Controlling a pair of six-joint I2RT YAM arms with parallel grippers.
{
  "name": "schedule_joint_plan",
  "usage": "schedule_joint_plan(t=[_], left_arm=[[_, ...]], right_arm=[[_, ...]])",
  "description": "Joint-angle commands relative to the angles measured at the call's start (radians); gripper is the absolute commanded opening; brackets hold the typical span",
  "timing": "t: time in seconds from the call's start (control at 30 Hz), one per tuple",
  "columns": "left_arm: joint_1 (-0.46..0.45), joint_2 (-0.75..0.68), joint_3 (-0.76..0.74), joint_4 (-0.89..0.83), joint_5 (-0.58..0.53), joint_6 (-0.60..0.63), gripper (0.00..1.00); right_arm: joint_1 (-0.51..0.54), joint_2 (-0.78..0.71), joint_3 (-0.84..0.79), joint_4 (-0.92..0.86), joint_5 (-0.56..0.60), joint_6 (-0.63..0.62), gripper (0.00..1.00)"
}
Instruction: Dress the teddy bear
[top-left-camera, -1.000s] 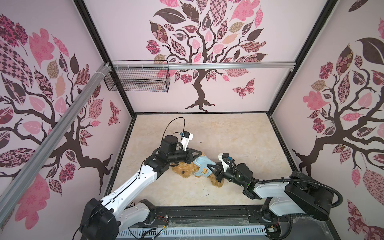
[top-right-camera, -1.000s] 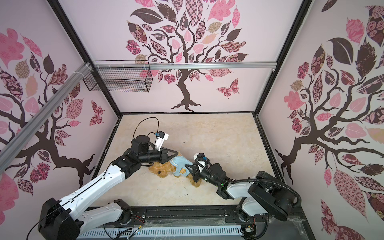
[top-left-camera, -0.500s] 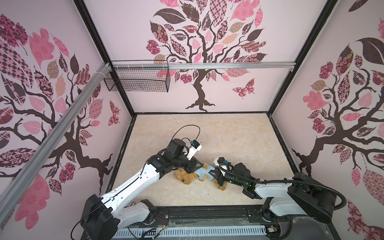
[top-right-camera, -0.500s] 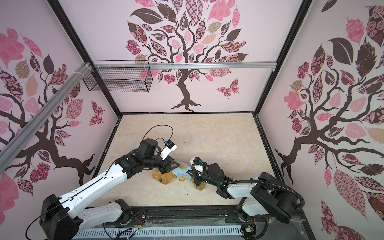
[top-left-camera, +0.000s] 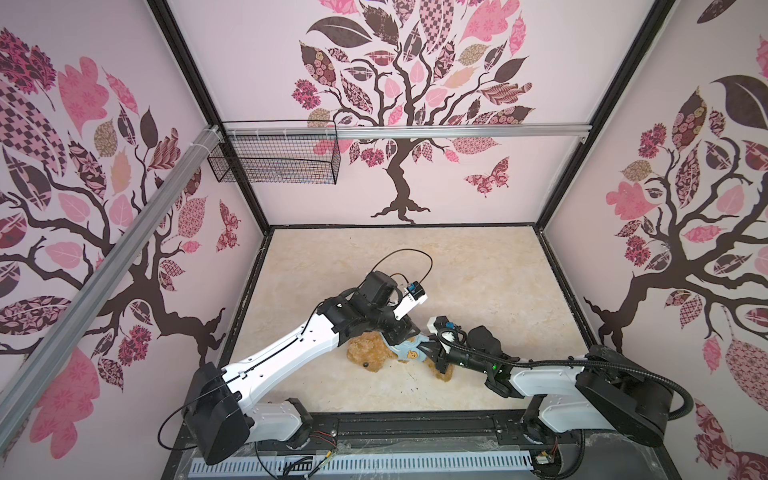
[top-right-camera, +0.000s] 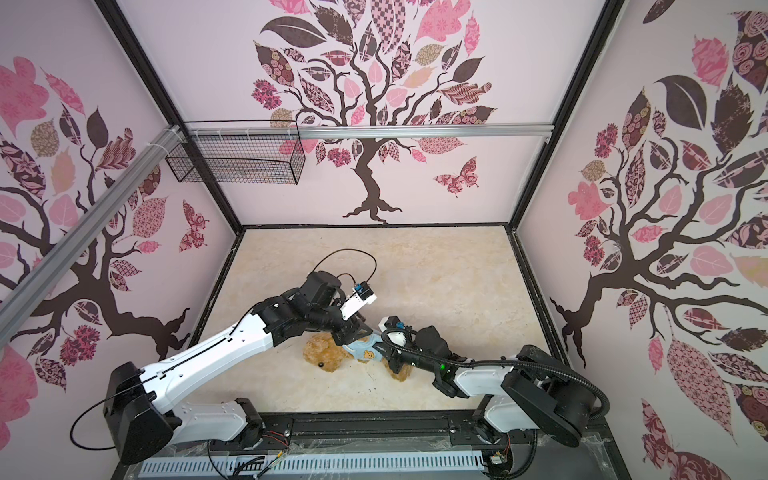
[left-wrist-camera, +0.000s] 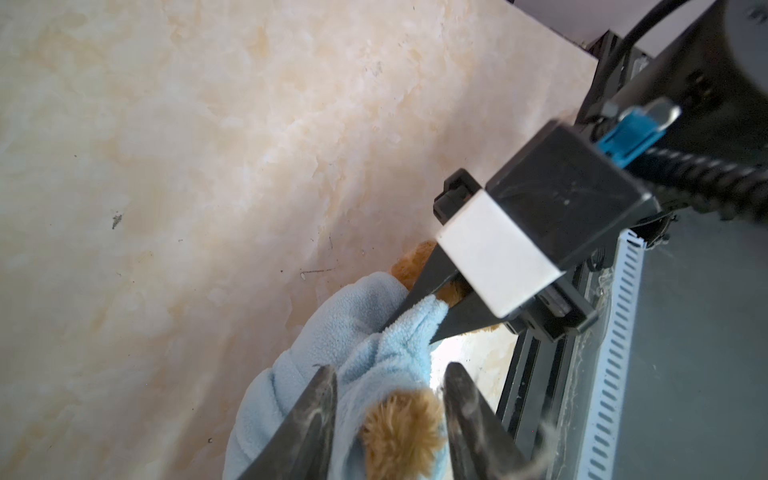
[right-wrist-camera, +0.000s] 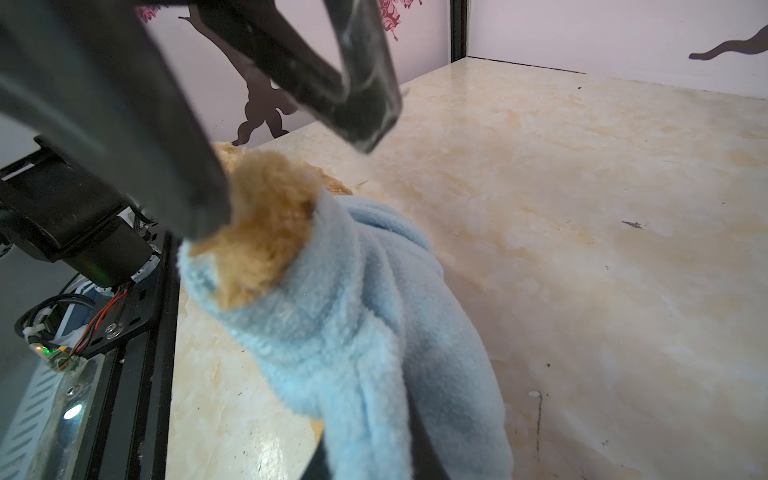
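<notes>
Your left pincer (left-wrist-camera: 390, 368) stands partly open around the paw of the teddy bear (left-wrist-camera: 399, 432), which pokes out of a sleeve of the light blue shirt (left-wrist-camera: 349, 316). In the right wrist view one of its fingers (right-wrist-camera: 166, 166) touches the fur and the other is clear of it, so nothing is clamped. Just beyond its tips, your right pincer (left-wrist-camera: 409, 332) is closed almost tight on a fold of that shirt. In both top views the bear (top-left-camera: 374, 355) (top-right-camera: 326, 351) lies on the marble-look table (top-left-camera: 457, 270) beneath both pincers. Its head is back under the left arm's wrist, its legs are under the right pincer, and the shirt covers its trunk between them.
</notes>
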Motion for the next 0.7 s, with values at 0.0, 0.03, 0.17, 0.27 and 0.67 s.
schedule_joint_plan(t=[0.0,0.03,0.17,0.27,0.67], left_arm=[[-0.017,0.021,0.052,-0.061,-0.071,0.055,0.43],[-0.020,0.026,0.055,-0.070,-0.076,0.059,0.42],[-0.021,0.028,0.056,-0.089,-0.072,0.061,0.34],[-0.021,0.017,0.053,-0.087,-0.066,0.056,0.26],[0.141,-0.139,-0.066,0.242,0.168,-0.317,0.00]], right_arm=[[0.000,-0.013,-0.009,0.003,-0.024,-0.003,0.10],[0.001,-0.013,-0.011,0.004,-0.025,-0.003,0.10],[0.000,-0.010,-0.012,0.007,-0.022,-0.003,0.10],[0.000,-0.004,-0.012,0.011,-0.021,-0.002,0.10],[-0.001,-0.018,0.031,-0.218,0.128,-0.011,0.17]])
